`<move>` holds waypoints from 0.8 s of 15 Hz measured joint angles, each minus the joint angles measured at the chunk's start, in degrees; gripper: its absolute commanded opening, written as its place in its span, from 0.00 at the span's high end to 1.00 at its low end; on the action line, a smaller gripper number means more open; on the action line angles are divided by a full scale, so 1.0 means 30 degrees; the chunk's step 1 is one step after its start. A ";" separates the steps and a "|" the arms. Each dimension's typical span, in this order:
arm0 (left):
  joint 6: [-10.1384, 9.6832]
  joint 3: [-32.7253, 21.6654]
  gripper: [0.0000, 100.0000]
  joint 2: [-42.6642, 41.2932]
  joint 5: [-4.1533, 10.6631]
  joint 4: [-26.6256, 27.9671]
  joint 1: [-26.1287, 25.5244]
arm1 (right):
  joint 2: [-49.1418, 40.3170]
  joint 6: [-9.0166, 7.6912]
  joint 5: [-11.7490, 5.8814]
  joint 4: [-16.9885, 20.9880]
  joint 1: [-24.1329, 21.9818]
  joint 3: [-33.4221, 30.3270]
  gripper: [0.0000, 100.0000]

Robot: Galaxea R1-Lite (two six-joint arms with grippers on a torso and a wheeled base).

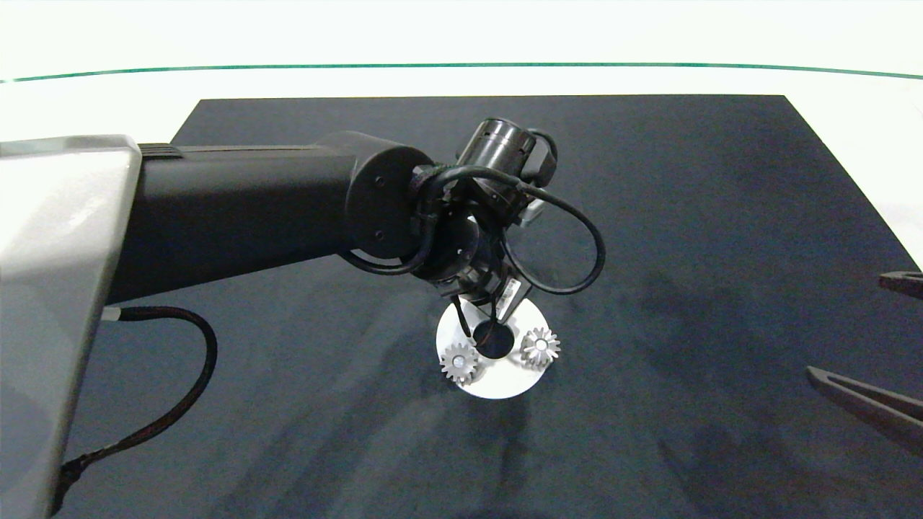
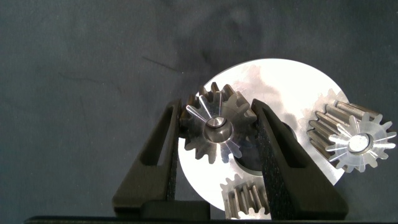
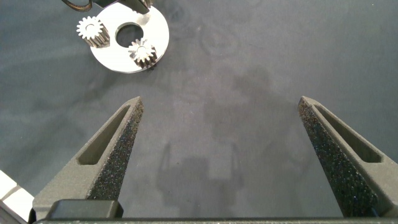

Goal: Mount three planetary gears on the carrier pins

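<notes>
The left gripper (image 2: pixel 219 127) has its two grey fingers (image 2: pixel 163 155) closed onto a planetary gear (image 2: pixel 216 127), one pad against each flank of the toothed rim, so the gear sits clamped between them with its round centre bore facing the wrist camera. The gear hangs directly over the white disc (image 2: pixel 273 81), at the part of the ring farthest from the other two gears; whether it is already seated on a pin or only just above the disc cannot be told, since the gear hides what lies beneath it.

Two more planetary gears rest on the same disc. One (image 1: pixel 458 362) sits on the near-left part of the ring, the other (image 1: pixel 541 346) on the right part, each beside the large centre hole (image 1: pixel 495 342) and each with a bright spot in its bore. The carrier pins themselves are covered by the gears — none shows clearly on its own.

The left arm (image 1: pixel 245 209) reaches in over the dark mat (image 1: pixel 721 216) and ends right above the far edge of the disc, its black cable (image 1: pixel 577 245) looping out beside the wrist.

The right gripper (image 3: pixel 221 149) is well apart from the disc, out over bare mat — its fingers (image 3: pixel 112 143) are spread wide with nothing between them.
</notes>
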 measured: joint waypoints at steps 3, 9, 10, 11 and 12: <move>-0.0020 0.0024 0.00 -0.0033 -0.0008 0.0024 0.0000 | -0.0024 0.0000 0.0000 -0.0008 0.0000 0.0000 0.00; -0.0146 0.0410 0.00 -0.1122 -0.0008 0.0459 0.0240 | -0.0073 0.0016 0.0000 -0.0008 0.0000 0.0000 0.00; -0.0264 0.0703 0.00 -0.1780 -0.0008 0.0788 0.0443 | -0.0073 0.0016 -0.0008 0.0000 0.0000 0.0000 0.00; -0.0431 0.1174 0.00 -0.2597 -0.0008 0.1057 0.0740 | -0.0073 0.0016 -0.0045 0.0000 0.0000 0.0000 0.00; -0.0549 0.1829 0.00 -0.3478 -0.0008 0.1203 0.1097 | -0.0073 0.0016 -0.0118 -0.0008 -0.0037 0.0000 0.00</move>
